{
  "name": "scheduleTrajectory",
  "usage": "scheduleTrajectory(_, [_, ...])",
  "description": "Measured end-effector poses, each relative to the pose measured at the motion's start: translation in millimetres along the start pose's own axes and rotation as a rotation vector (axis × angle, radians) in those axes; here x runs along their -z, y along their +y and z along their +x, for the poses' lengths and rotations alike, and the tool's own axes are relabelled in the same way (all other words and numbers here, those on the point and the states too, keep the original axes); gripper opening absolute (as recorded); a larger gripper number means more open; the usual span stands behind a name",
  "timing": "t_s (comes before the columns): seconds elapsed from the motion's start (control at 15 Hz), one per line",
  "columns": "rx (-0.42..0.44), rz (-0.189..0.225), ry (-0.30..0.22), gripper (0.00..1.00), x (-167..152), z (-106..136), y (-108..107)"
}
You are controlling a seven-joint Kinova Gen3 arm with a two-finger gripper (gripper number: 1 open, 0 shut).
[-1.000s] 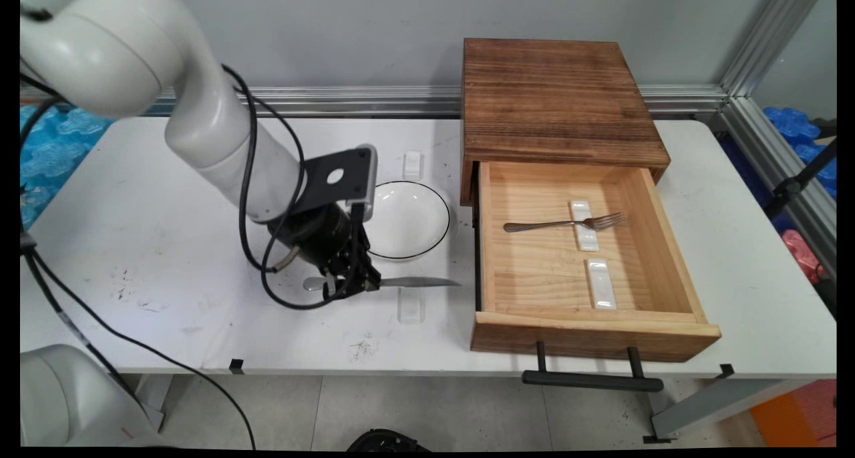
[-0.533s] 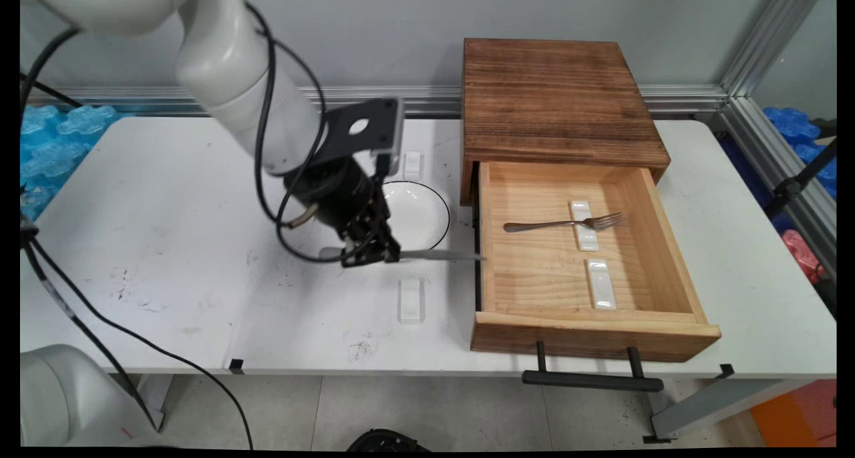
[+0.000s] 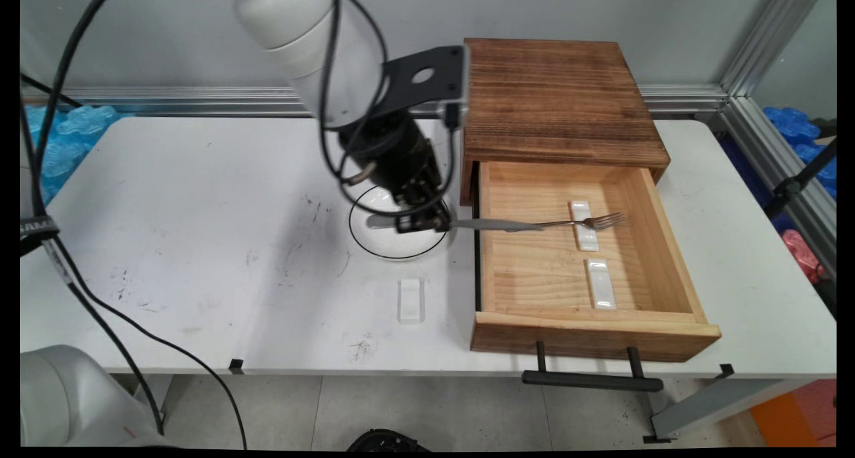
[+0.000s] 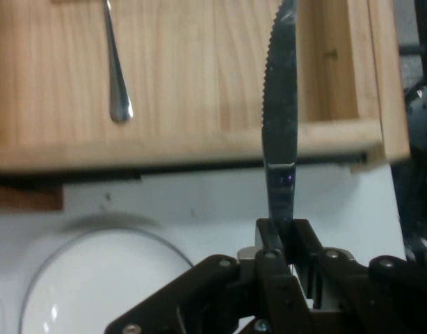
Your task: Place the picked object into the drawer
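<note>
From my remote seat: nearest me on the white table (image 3: 167,244) there's a small clear rest (image 3: 411,300); a bit further back the gripper (image 3: 422,225) is pinching a knife (image 3: 491,225) by the handle, up in the air over the white bowl (image 3: 374,241); blade runs right, across the left wall of the open wooden drawer (image 3: 588,328); a fork (image 3: 568,223) lies on a white rest (image 3: 585,225) inside.

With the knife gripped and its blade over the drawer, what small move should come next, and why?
Probably carry on rightward, toward the drawer's near side. The gripper is shut on the knife, whose tip overlaps the fork's handle in the main view. The front white rest is bare, so steering there likely avoids the fork.
</note>
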Motion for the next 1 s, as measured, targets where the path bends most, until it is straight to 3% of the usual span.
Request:
scheduleTrajectory(0.33, [-0.011,0.014,0.033,0.00,-23.5,42.6,-6.5])
scheduleTrajectory(0.67, [-0.005,0.014,0.056,0.00,-66.9,84.8,-6.8])
scheduleTrajectory(1.0, [0.003,0.020,0.054,0.00,-104.1,111.4,-11.6])
